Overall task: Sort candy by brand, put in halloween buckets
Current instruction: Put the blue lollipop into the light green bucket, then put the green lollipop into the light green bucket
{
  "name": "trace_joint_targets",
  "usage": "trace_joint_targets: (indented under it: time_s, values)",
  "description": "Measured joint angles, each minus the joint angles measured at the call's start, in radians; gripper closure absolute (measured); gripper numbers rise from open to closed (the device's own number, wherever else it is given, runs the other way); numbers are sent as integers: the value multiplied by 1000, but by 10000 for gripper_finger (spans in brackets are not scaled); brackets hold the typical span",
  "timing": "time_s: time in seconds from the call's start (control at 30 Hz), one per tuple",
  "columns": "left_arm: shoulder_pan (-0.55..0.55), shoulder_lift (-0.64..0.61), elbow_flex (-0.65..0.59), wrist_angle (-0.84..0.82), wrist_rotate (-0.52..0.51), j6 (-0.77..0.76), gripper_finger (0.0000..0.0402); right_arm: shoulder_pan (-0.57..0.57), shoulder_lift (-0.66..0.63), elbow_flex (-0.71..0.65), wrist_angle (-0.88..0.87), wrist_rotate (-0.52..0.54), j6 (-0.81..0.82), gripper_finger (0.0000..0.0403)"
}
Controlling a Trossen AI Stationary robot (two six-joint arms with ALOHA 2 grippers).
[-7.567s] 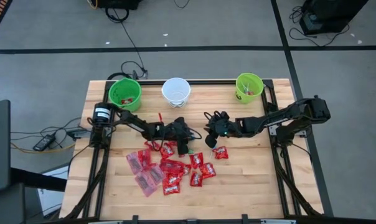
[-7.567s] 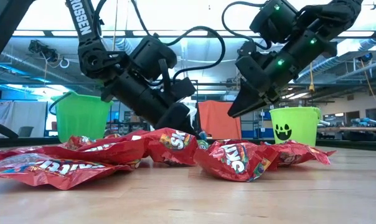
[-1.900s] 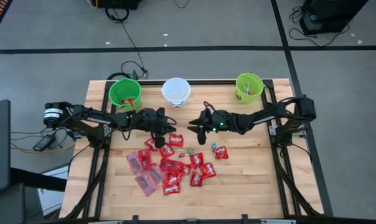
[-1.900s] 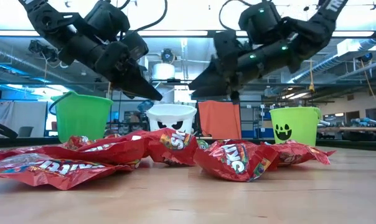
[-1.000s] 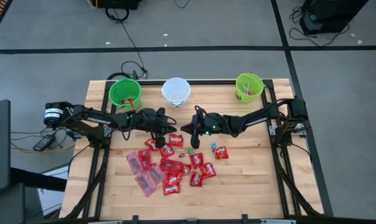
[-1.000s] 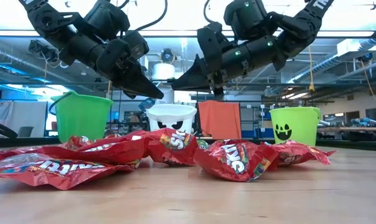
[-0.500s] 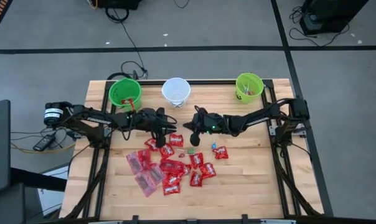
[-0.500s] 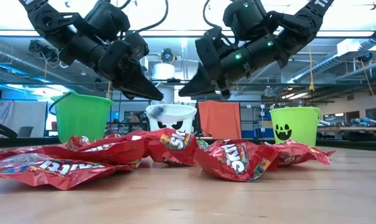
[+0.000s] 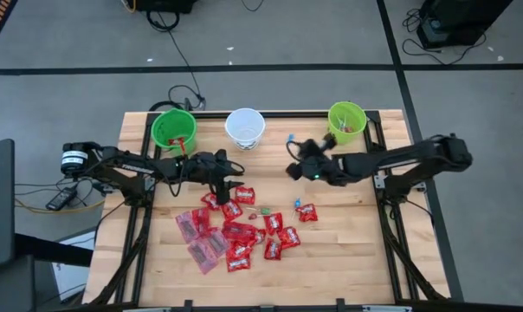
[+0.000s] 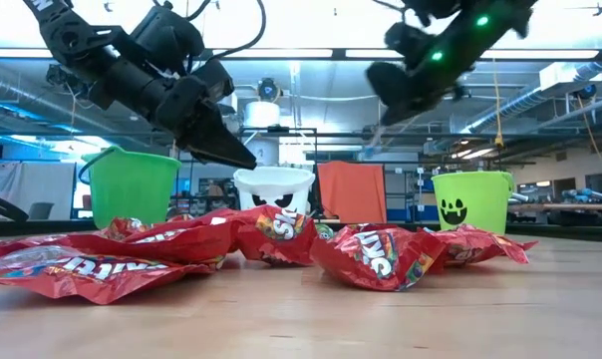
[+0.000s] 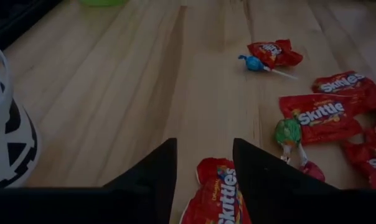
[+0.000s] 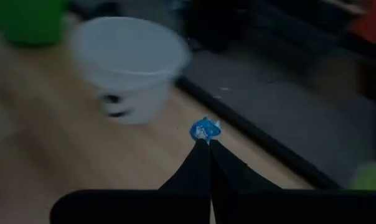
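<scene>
The candy pile point(image 9: 240, 230) lies mid-table: red packets, pinkish translucent packets point(image 9: 196, 234) and small lollipops. The buckets stand along the far edge: a green one point(image 9: 173, 128), a white one point(image 9: 245, 127) and a green one with a face point(image 10: 470, 199). My left gripper point(image 11: 203, 165) hangs open above a red packet point(image 11: 216, 193) at the pile's far edge, clear of it in the low view point(image 10: 231, 155). My right gripper point(image 12: 205, 146) is raised between the white and the right green bucket point(image 9: 346, 121), shut on a small blue sweet. My right gripper pinches a small blue wrapped sweet point(image 12: 205, 130) between the free ends of its two fingers. The sweet sticks out past the fingertips and is lifted clear above the table point(image 9: 289, 137).
A blue lollipop point(image 11: 253, 63) and a green one point(image 11: 288, 130) lie on the bare wood beside the red packets. A lone red packet point(image 9: 306, 211) lies right of the pile. A strip along the table's near edge point(image 9: 331, 269) is bare wood. Dark rails run along the table's sides.
My right gripper has risen from above the pile's far edge and swung toward the table's right and far side, toward the right green bucket, carrying the blue sweet. My left gripper has risen and opened a little wider.
</scene>
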Motion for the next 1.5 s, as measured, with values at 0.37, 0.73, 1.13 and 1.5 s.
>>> trace_joint_targets:
  time_s: [0.37, 0.73, 1.13, 1.5]
  values:
    - [-6, 0, -1, 24, 1, -5, 239, -56, -160, 0, -519, 215, 381, 400]
    - [-48, 0, -1, 51, 2, 14, 238, -230, -177, -2, -682, 175, 504, 398]
    - [-58, 0, -1, 53, 2, 24, 238, -288, -177, -49, -674, 169, 535, 281]
    - [-90, 209, 11, 230, 150, 78, 238, -200, -176, -49, -438, -86, 287, 207]
